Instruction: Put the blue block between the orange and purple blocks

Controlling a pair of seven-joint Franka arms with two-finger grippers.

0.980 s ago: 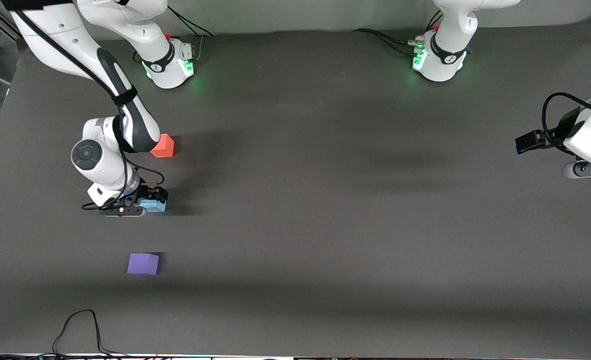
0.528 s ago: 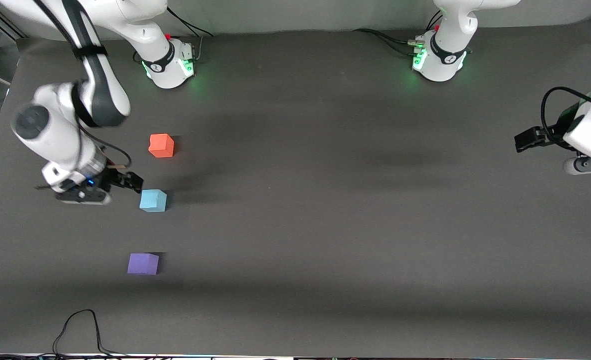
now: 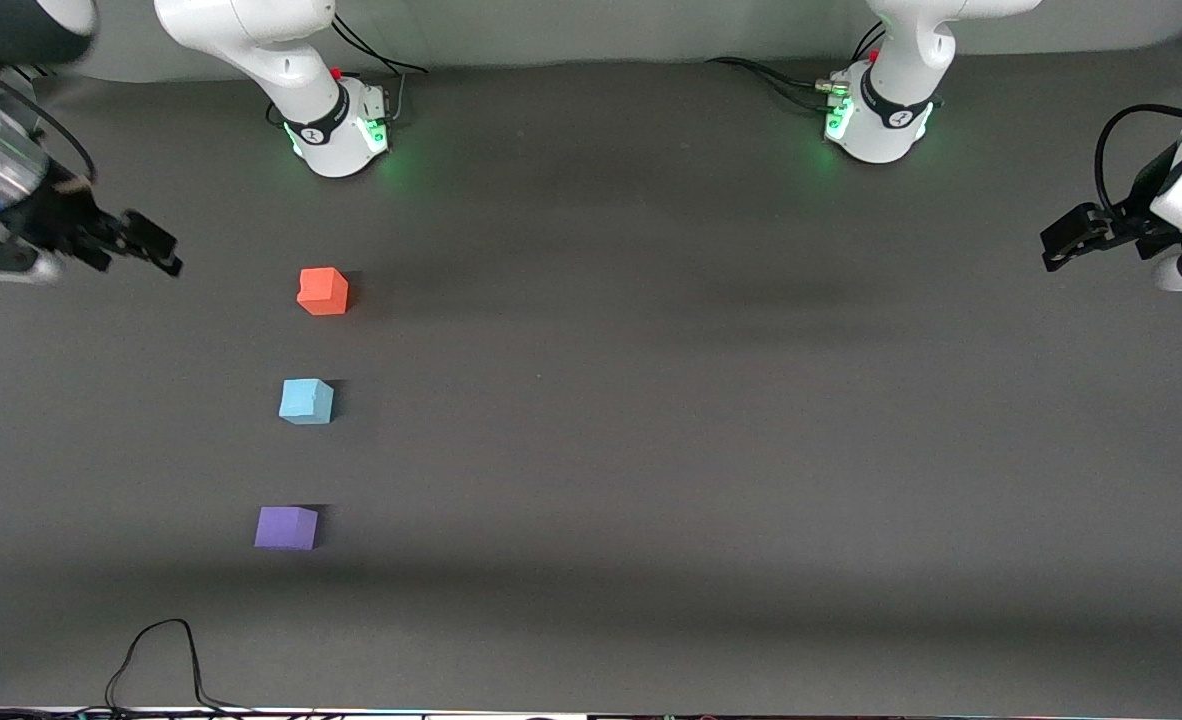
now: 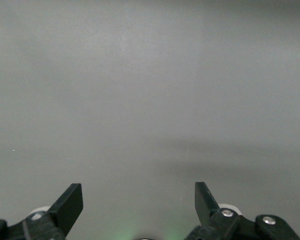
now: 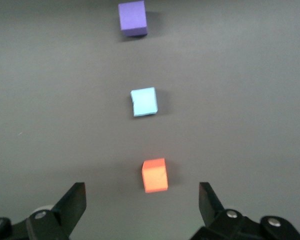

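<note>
A robotics laboratory is indicated: two white arm bases (image 3: 336,125) (image 3: 876,115) with green status lights are bolted along one edge of a wide table (image 3: 701,450) covered with a plain dark grey mat, and black cables (image 3: 766,75) are routed from them across the surface. A pale backdrop (image 3: 601,30) is hung along that edge, and another loose cable (image 3: 161,655) is left at the table's edge nearest the front camera. Three plain coloured cubes (image 3: 306,401), typical test props, are seen set out ahead of the right arm's spread jaws, none lying between them.
</note>
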